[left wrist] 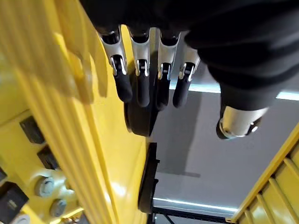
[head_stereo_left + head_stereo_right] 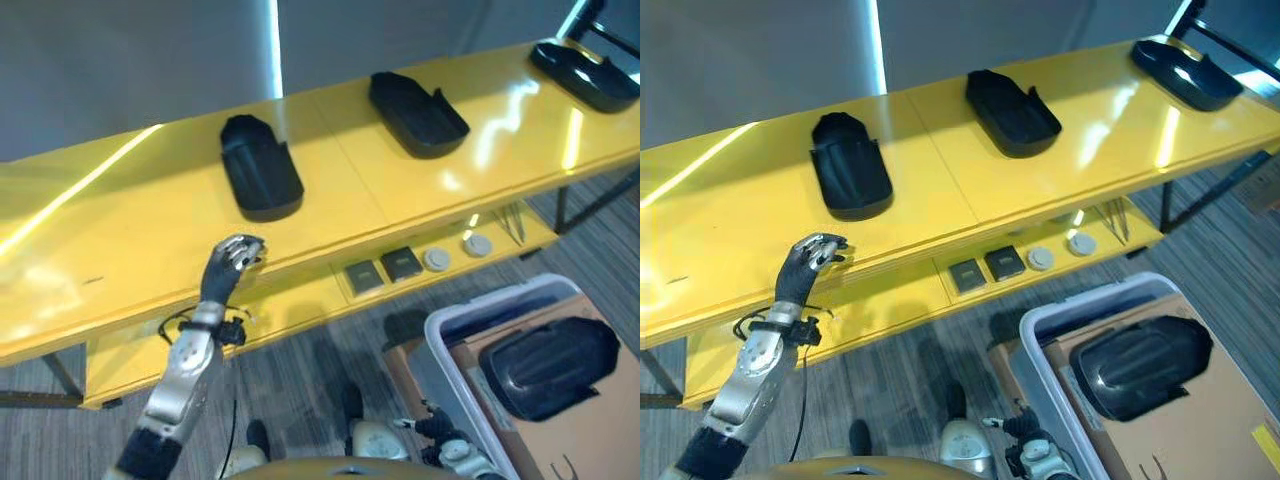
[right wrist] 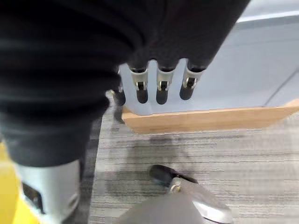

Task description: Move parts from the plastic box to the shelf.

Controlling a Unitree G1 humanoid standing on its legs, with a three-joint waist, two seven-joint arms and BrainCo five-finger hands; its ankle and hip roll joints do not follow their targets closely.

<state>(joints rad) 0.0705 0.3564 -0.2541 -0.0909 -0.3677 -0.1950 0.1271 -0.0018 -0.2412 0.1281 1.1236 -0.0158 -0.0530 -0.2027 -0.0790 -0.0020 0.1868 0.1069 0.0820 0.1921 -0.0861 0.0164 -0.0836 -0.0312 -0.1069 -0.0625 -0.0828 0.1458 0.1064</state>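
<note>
— Black parts?
— Three on the yellow shelf [image 2: 120,225]; one black part [image 2: 552,367] in the plastic box [image 2: 452,330], near right.
— Hands?
— Left hand [image 2: 232,262] empty, fingers relaxed at the shelf's near edge; right hand [image 3: 159,88] seemingly loose too.

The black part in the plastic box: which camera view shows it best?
The right eye view shows it best: the black part lies whole inside the plastic box, clear of the picture's edge. The left eye view shows the same part nearer its right edge. The left wrist view shows shelf parts instead, and the right wrist view the floor.
</note>
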